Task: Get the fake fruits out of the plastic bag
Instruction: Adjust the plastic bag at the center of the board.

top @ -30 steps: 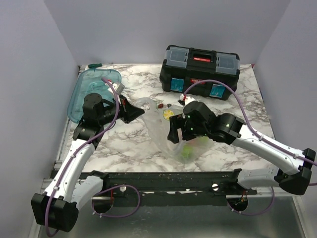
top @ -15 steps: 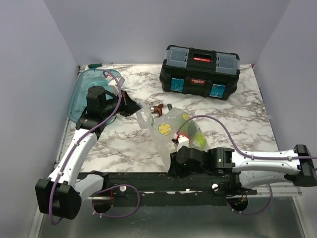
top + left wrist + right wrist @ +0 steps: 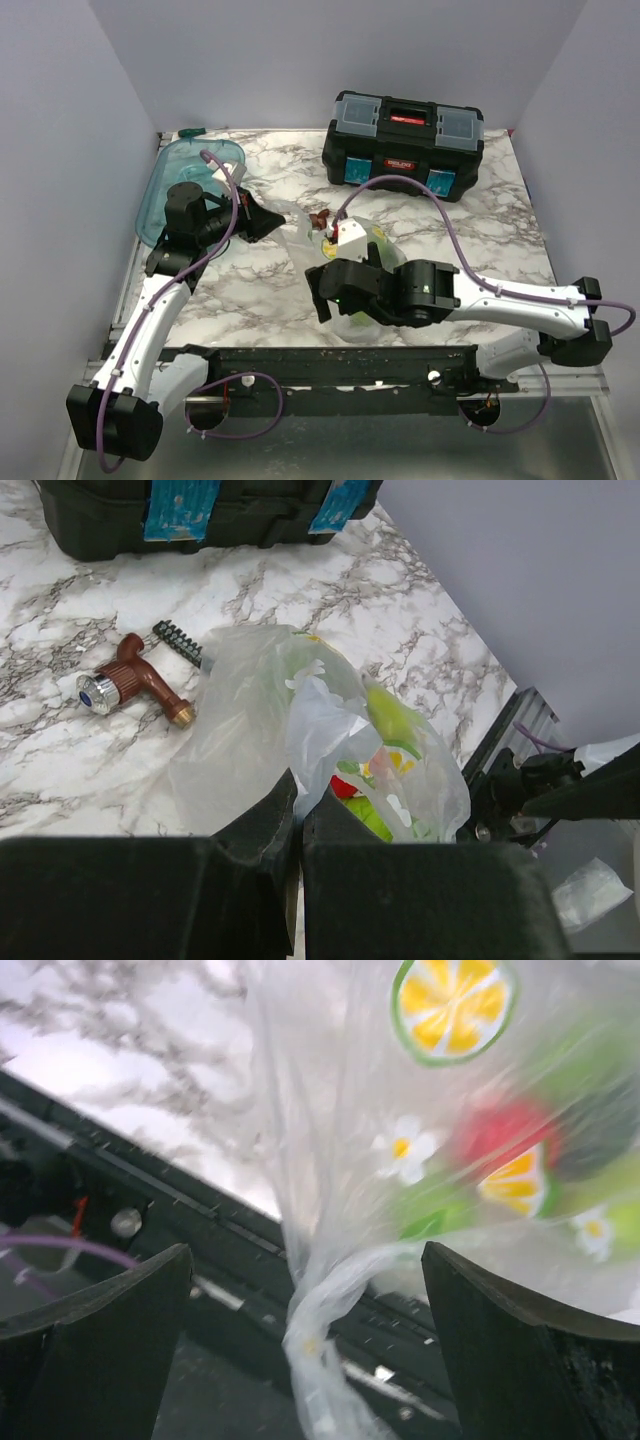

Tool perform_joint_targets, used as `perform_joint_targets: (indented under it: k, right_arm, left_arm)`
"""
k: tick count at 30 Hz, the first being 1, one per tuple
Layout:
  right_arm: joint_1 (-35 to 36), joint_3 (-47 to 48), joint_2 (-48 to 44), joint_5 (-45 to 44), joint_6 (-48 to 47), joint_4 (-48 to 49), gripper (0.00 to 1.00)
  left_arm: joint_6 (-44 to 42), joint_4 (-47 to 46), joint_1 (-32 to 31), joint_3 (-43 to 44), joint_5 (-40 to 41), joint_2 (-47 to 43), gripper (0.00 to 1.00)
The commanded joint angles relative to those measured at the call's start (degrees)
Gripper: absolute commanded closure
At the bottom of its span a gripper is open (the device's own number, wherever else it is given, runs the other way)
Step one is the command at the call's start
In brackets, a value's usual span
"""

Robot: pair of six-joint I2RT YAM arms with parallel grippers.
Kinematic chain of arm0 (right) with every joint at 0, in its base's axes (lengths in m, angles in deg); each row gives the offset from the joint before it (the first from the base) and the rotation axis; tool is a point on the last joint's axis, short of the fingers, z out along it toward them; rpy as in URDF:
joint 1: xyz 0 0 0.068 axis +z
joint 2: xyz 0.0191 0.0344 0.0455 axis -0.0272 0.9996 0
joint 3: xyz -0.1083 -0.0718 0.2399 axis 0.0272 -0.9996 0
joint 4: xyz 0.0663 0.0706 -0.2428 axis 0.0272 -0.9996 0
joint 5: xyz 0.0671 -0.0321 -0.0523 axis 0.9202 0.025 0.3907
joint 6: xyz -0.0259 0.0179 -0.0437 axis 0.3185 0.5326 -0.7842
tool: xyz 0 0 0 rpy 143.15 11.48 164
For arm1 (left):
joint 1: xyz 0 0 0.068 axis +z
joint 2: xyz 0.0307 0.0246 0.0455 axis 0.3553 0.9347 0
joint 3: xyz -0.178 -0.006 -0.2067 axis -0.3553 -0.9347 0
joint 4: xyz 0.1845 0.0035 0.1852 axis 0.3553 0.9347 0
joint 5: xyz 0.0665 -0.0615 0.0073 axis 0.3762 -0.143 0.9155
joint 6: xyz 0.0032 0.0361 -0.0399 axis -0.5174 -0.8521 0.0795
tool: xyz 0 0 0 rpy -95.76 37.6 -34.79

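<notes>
The clear plastic bag (image 3: 298,236) lies mid-table, printed with lemon slices and daisies. My left gripper (image 3: 266,223) is shut on a fold of its edge (image 3: 297,780). Through the film I see fake fruits: a red one (image 3: 345,786), a lime-green one (image 3: 378,818) and a yellow-green one (image 3: 392,716). My right gripper (image 3: 322,296) hangs over the bag's near end, jaws wide open. The bag's twisted tail (image 3: 312,1325) hangs between its fingers, touching neither. Red (image 3: 497,1130), lime-green (image 3: 432,1216) and dark green (image 3: 600,1132) fruits show above.
A black toolbox (image 3: 404,130) stands at the back. A translucent teal tub (image 3: 180,185) lies at the back left, behind my left arm. A brown knobbed tool (image 3: 135,680) and a black bit strip (image 3: 180,640) lie beside the bag. The table's front rail (image 3: 150,1210) is just below my right gripper.
My right arm has swung from low at the front edge up and over the bag's near end, jaws open around the tail. My left gripper keeps hold of the bag, barely moved.
</notes>
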Motion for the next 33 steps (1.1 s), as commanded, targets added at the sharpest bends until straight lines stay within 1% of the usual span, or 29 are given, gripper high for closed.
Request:
perform_joint_targets:
  k: [1,4,6,8,9,12,13,15,18,19,20,21,22,23,24,25,27,28,29,30,32,33]
  right_arm:
    - [0.0,8.6,6.4,-14.2,-5.2,-10.9,0.00]
    - [-3.0,13.1,11.9,-14.6,-6.0,-11.1,0.00]
    - [-5.5,14.8,15.4,-13.3,-6.4,-11.3,0.08]
    - [-5.8,16.5,18.3,-12.5,-6.3,-12.2,0.14]
    - [-5.8,16.7,19.4,-11.9,-6.3,-12.1,0.17]
    - [-6.0,13.1,20.7,-9.6,-7.6,-7.4,0.18]
    - [-6.2,12.2,22.1,-9.5,-6.8,-7.4,0.18]
    - [-6.3,12.8,25.4,-12.2,-3.4,-11.1,0.21]
    - [-6.4,16.4,30.3,-20.6,6.4,-24.5,0.31]
    - [-6.3,17.0,31.0,-22.9,8.9,-27.4,0.32]
    - [-6.3,16.4,30.8,-23.8,8.3,-27.7,0.36]
    - [-6.4,15.8,30.2,-24.3,8.2,-27.7,0.38]
    - [-6.5,15.0,29.1,-24.8,7.8,-26.8,0.48]
    - [-6.9,14.4,28.1,-24.9,6.3,-25.4,0.76]
    - [-7.6,14.5,27.1,-24.7,5.8,-24.7,0.94]
    - [-8.5,15.5,26.1,-24.8,5.4,-24.6,0.99]
    - [-9.3,17.5,24.3,-25.7,2.8,-22.4,0.99]
    - [-9.8,18.3,23.4,-24.9,-0.5,-19.9,0.99]
    - [-10.1,18.4,22.3,-23.1,-4.6,-15.2,0.99]
    - [-10.5,17.9,21.4,-20.4,-9.4,-10.9,0.99]
    - [-11.8,18.2,20.5,-15.4,-12.2,-6.2,0.99]
    - [-12.4,18.3,20.5,-13.5,-13.0,-4.7,0.99]
  left_arm:
    - [-1.0,-0.6,0.4,-1.2,-1.6,-1.4,1.00]
    - [-0.8,-0.6,0.4,-1.3,-1.7,-1.5,1.00]
    - [-0.7,-0.4,0.4,-1.3,-1.5,-1.7,1.00]
    - [-0.9,0.2,0.4,-1.0,-1.3,-1.8,1.00]
    - [-1.1,0.5,0.4,-0.8,-1.2,-1.9,1.00]
    - [-1.2,0.9,0.4,-0.3,-1.2,-1.5,1.00]
    - [-1.0,0.7,0.4,-0.2,-1.1,-1.4,1.00]
    - [-0.8,0.6,0.4,-0.2,-1.2,-1.3,1.00]
    - [-1.3,1.4,0.4,0.0,-0.5,-1.5,1.00]
    - [-1.6,1.9,0.4,0.1,-0.1,-1.6,1.00]
    - [-2.1,2.3,0.4,0.3,0.5,-1.7,1.00]
    - [-2.5,2.8,0.4,0.5,1.0,-1.7,1.00]
    - [-3.1,3.2,0.4,0.8,1.8,-1.7,1.00]
    - [-3.7,4.0,0.4,1.1,2.8,-1.6,1.00]
    - [-4.1,4.9,0.4,1.7,4.9,-1.5,1.00]
    - [-4.4,6.4,0.4,2.1,8.5,-1.6,1.00]
    - [-4.8,9.2,0.4,3.5,15.3,-1.3,1.00]
    - [-5.0,10.6,0.5,4.1,17.0,-1.1,1.00]
    - [-5.2,11.8,0.5,4.9,18.5,-1.0,1.00]
    - [-4.9,12.9,0.5,5.3,19.0,-1.2,0.94]
    - [-3.9,15.0,0.5,6.0,18.2,-2.3,0.74]
    - [-3.3,15.9,0.5,6.0,17.8,-3.6,0.61]
